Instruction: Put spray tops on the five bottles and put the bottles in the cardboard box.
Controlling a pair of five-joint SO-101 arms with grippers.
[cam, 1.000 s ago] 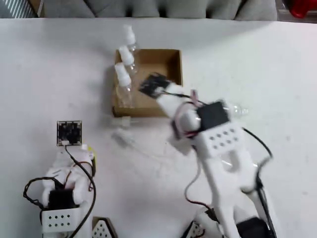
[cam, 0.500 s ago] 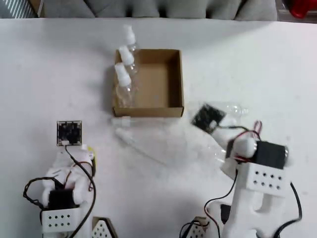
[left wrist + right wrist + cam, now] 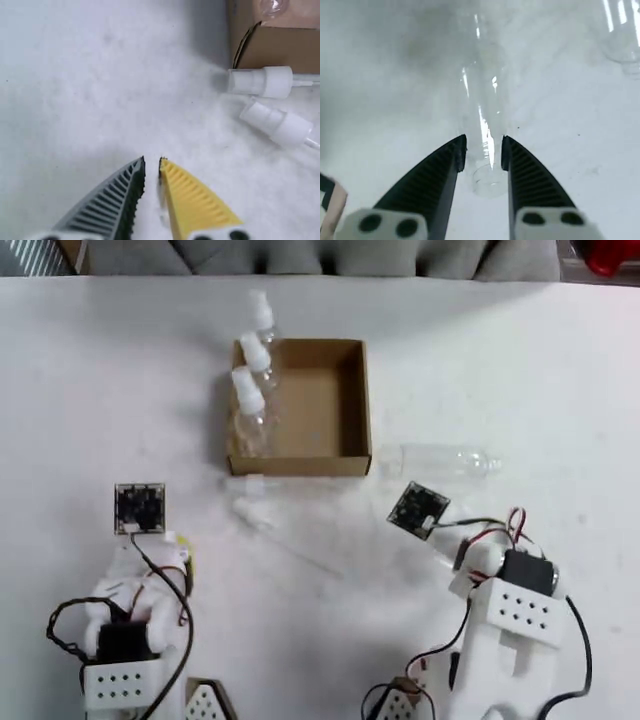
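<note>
Two spray tops lie beside cardboard box, awaiting fitting; right pincer, narrowly parted, straddles neck of uncapped bottle, seemingly for pickup; left pincer near-closed, empty.

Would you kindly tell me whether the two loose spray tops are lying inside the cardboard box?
No, one spray top and a second spray top lie on the table outside the cardboard box.

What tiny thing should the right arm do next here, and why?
Probably close the right tool on the clear plastic bottle lying on the white table: its open fingers sit either side of the capless neck, not yet gripping.
</note>
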